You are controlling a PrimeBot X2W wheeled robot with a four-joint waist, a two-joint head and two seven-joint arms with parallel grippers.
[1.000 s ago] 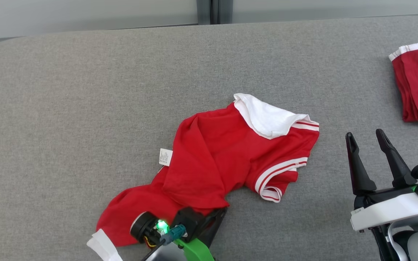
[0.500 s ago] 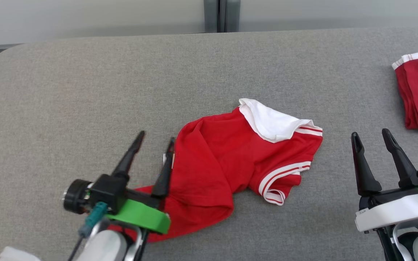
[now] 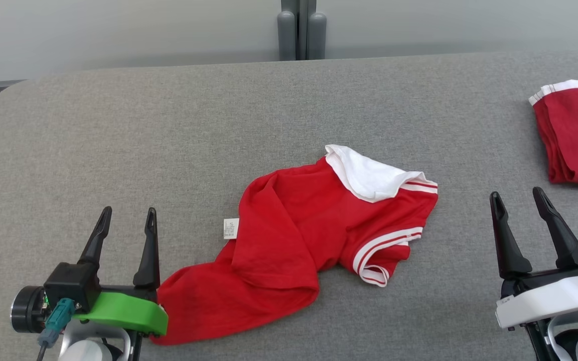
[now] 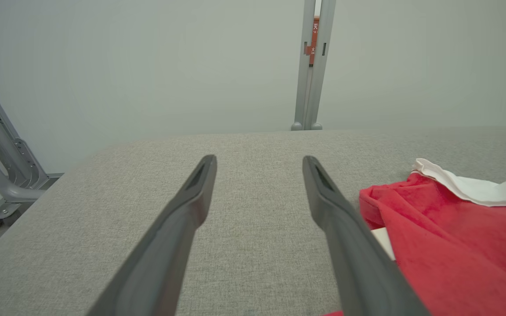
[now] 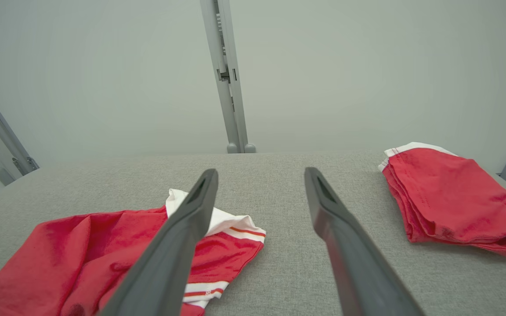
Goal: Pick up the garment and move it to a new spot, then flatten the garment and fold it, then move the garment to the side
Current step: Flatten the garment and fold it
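Observation:
The garment (image 3: 294,240) is a red shirt with white collar and striped sleeve trim, lying crumpled in the middle of the grey table (image 3: 168,130). It also shows at the right of the left wrist view (image 4: 450,237) and at the lower left of the right wrist view (image 5: 81,254). My left gripper (image 3: 127,218) stands open at the lower left, just left of the garment's near end, with nothing between its fingers. My right gripper (image 3: 517,198) stands open at the lower right, apart from the garment, holding nothing.
A second red garment (image 3: 575,135) lies folded at the table's right edge, also seen in the right wrist view (image 5: 446,202). A grey post (image 3: 301,30) stands behind the table. The table's rounded left corner is well beyond the left arm.
My left gripper let go of the garment's near end, opened, and drew back to the left of it. The head camera tilted a little. The right gripper stayed open in place.

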